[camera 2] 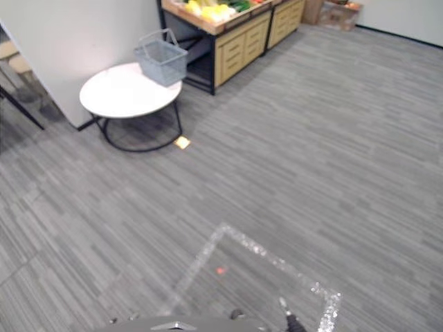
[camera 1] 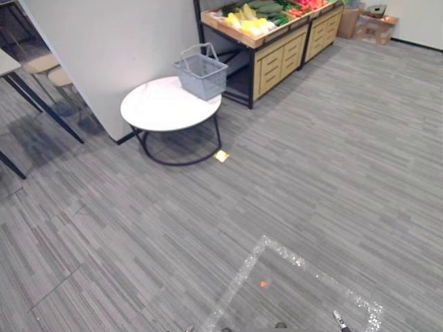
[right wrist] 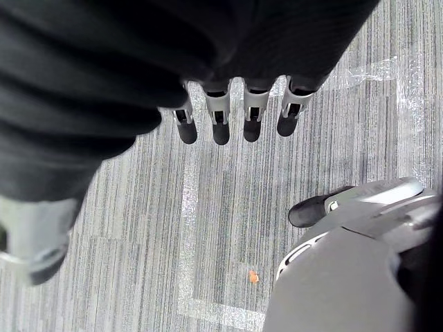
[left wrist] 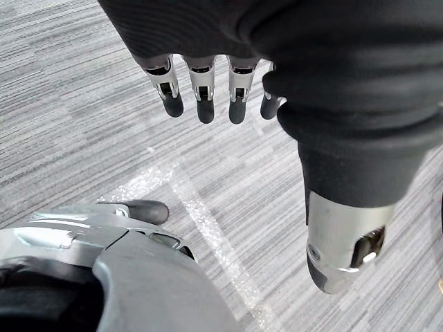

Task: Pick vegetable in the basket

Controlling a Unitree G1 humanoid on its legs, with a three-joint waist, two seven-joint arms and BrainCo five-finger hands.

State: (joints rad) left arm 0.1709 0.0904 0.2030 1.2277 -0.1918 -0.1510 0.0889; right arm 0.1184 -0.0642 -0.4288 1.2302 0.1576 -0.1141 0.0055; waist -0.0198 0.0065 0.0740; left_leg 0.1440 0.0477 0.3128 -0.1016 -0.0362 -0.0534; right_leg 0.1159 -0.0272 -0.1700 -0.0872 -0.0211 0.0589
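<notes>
Vegetables (camera 1: 252, 21) lie piled in the top tray of a wooden stand (camera 1: 280, 59) at the far side of the room: yellow ones at the near end, green ones beyond them, red ones further along. Kinds too small to tell. Stand has drawer fronts below the tray.

Basket (camera 1: 201, 72), grey wire with its handle up, sits upright on the far edge of a round white desk (camera 1: 156, 111), just beside the stand's near end and apart from the vegetables. Desk has a black ring-frame base and stands against a white partition (camera 1: 111, 48). Small yellow tag (camera 1: 221, 156) lies on the floor (camera 1: 332, 152) by the desk's base.

Near the camera, a square of shiny tape (camera 1: 291, 263) is on the grey striped floor, with an orange dot (camera 1: 263, 283) inside it.

Left hand (left wrist: 204, 97) hangs over the floor, fingers straight and spread, thumb apart, holding nothing. Right hand (right wrist: 220, 121) same: fingers straight, empty, above the taped corner. Both hands well apart from the basket and the vegetables.

Cardboard boxes (camera 1: 374, 24) sit past the stand's far end.
</notes>
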